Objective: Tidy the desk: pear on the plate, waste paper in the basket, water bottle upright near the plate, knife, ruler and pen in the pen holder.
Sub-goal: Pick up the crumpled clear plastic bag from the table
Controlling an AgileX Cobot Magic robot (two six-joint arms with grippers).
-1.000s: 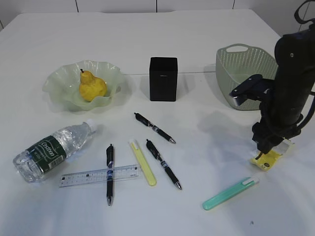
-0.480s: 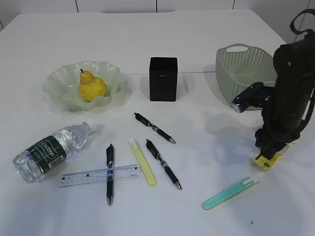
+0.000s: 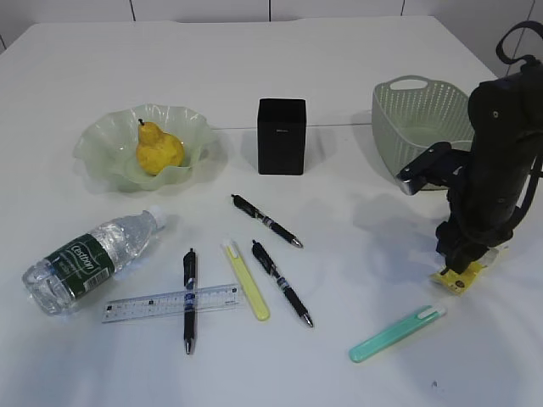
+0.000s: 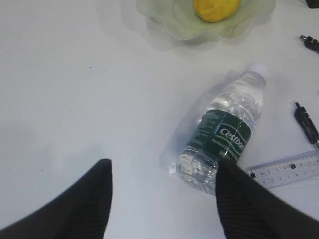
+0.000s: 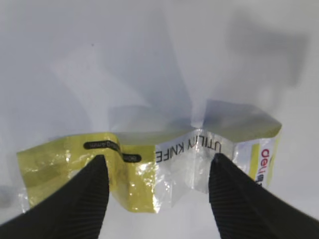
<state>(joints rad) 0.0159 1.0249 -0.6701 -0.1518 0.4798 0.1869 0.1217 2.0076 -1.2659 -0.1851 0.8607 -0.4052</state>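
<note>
A: Right gripper (image 5: 157, 199): how do the jaws stand, and what lies between them?
B: Jaws parted wide, one finger (image 5: 60, 204) on each side of the waste paper (image 5: 149, 169), a crumpled yellow and white wrapper lying on the desk (image 3: 339, 51). Whether the fingers touch it cannot be told; the wrapper is not lifted. In the exterior view the gripper points straight down at the wrapper (image 3: 459, 278) near the desk's right edge.

A: Left gripper (image 4: 162, 199)?
B: Also spread wide and empty. It hangs above bare desk, with the water bottle (image 4: 224, 134) lying on its side just ahead of the right-hand finger.

A: Nearest objects to the right gripper?
B: The basket (image 3: 420, 127) stands behind it; a mint green knife (image 3: 397, 333) lies in front, towards the near edge.

A: Centre of the desk?
B: The pen holder (image 3: 282, 136) stands upright. In front of it lie three black pens (image 3: 266, 221) (image 3: 282, 282) (image 3: 189, 299) and a yellow knife (image 3: 247, 279), all apart from the holder.

A: Left side?
B: The pear (image 3: 158, 151) sits in the plate (image 3: 102, 140). The bottle lies in front of the plate, cap towards it. The ruler (image 3: 172, 303) lies flat near the bottle's base, crossed by one pen
</note>
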